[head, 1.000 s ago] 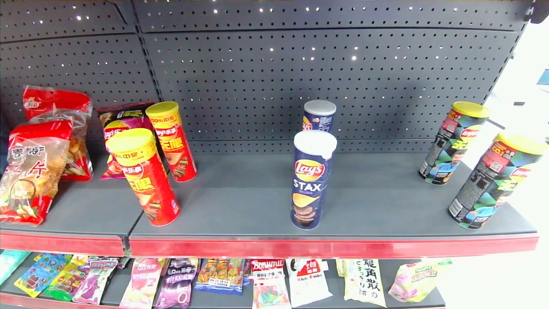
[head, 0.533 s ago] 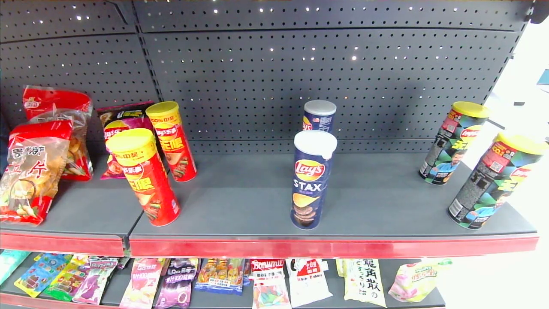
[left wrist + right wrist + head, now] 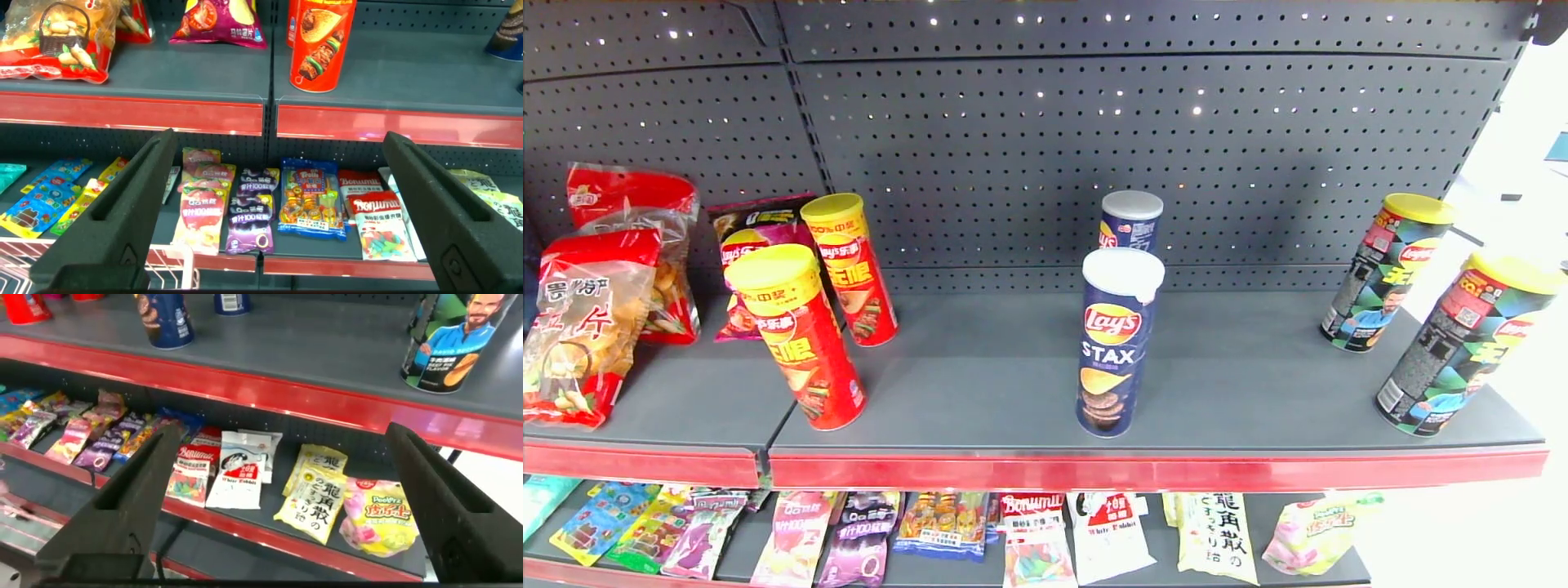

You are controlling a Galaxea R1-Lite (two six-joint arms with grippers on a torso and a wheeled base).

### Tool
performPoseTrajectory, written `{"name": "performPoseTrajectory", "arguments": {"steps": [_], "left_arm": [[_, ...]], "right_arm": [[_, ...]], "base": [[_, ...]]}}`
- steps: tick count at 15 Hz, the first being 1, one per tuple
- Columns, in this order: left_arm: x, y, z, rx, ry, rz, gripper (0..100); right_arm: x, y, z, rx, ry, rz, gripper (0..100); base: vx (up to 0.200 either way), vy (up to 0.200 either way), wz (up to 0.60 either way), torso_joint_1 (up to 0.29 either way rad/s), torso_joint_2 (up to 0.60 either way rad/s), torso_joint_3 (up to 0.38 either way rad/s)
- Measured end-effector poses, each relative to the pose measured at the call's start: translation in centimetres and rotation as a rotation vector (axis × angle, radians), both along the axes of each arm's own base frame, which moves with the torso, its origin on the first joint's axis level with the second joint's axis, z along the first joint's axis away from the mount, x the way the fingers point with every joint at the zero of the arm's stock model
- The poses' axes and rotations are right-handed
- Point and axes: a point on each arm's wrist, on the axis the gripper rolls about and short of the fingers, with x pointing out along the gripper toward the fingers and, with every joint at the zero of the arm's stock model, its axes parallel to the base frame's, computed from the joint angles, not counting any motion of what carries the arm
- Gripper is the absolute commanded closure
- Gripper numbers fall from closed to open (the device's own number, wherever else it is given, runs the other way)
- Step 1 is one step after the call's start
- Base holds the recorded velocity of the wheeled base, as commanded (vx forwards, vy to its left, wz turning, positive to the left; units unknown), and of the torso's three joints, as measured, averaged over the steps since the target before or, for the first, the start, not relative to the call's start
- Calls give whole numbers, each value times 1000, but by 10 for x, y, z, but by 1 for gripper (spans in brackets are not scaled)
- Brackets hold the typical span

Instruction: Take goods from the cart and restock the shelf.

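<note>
The grey shelf (image 3: 980,384) with a red front lip carries two red chip cans (image 3: 796,339), two blue chip cans (image 3: 1115,343) and two green-and-black chip cans (image 3: 1466,355), all upright. My left gripper (image 3: 274,233) hangs open and holds nothing, below the red lip and facing the lower shelf's snack packets (image 3: 253,216). My right gripper (image 3: 282,518) is open too, with nothing between its fingers. It faces the lower shelf's white and yellow packets (image 3: 241,478), under the front blue can (image 3: 166,318) and a green-and-black can (image 3: 445,343).
Red snack bags (image 3: 584,327) lean at the shelf's left end. A perforated back panel (image 3: 1094,147) closes the shelf behind. Bare shelf lies between the red and blue cans and between blue and green ones. A white wire frame (image 3: 167,263) sits low beside the left gripper.
</note>
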Motion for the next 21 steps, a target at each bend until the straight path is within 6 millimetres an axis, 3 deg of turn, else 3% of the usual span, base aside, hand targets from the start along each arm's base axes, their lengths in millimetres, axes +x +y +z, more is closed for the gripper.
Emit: {"name": "performPoseTrajectory", "arguments": {"steps": [7, 13, 18, 21], "left_arm": [[0, 0, 0, 0, 0, 0, 0], [0, 0, 0, 0, 0, 0, 0], [0, 0, 0, 1, 0, 0, 0], [0, 0, 0, 1, 0, 0, 0]], "right_arm": [[-2, -1, 0, -24, -37, -23, 0], [4, 1, 2, -51, 38, -49, 0], [9, 6, 2, -62, 121, -238, 0], [3, 6, 1, 4, 42, -300, 0]], "base": [[0, 0, 0, 0, 0, 0], [0, 0, 0, 0, 0, 0], [0, 0, 0, 0, 0, 0], [0, 0, 0, 0, 0, 0]]}}
